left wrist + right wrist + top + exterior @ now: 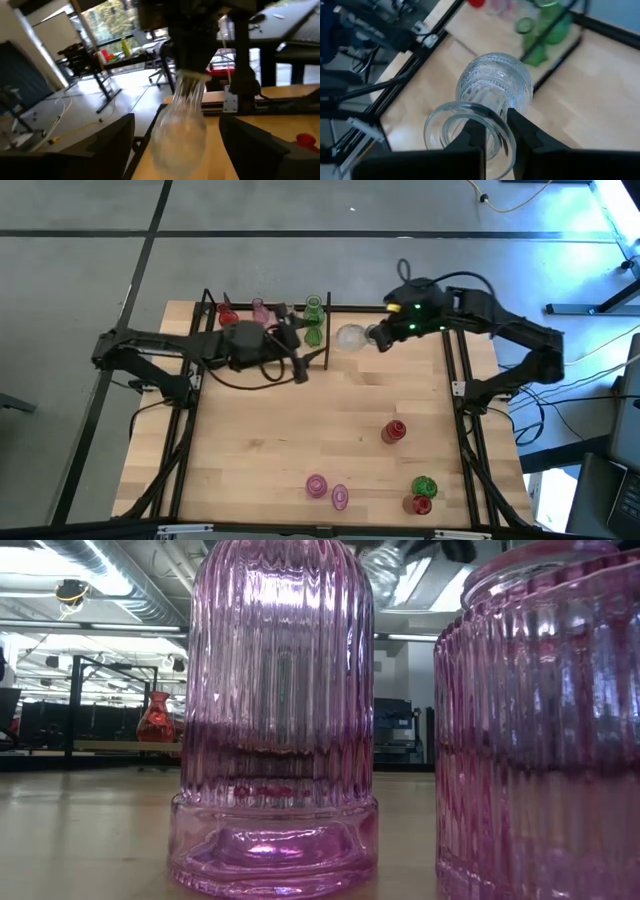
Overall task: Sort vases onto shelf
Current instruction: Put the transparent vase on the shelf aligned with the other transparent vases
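A clear vase [350,337] hangs in the air just right of the shelf [326,330], with my right gripper [378,335] shut on it. On the shelf stand a red vase [228,317], a pink one [260,310] and two green ones [314,308]. My left gripper [298,362] hovers at the shelf's near right corner. It is open and faces the clear vase [182,125], which shows ahead between its spread fingers [125,145] without touching them. My right gripper holds the clear vase by the rim of its mouth [506,131]. One finger [474,136] is inside the mouth and the other [530,134] is outside. The fingers slant down from the table's right. The vase is lifted clear, its body [495,82] away from the fingers.
On the near half of the table stand a red vase [395,430], two pink ones [316,485], and a green [424,485] and a red one [420,503] close together. The pink pair fills the low view [275,720]. Black frame rods run along both table sides.
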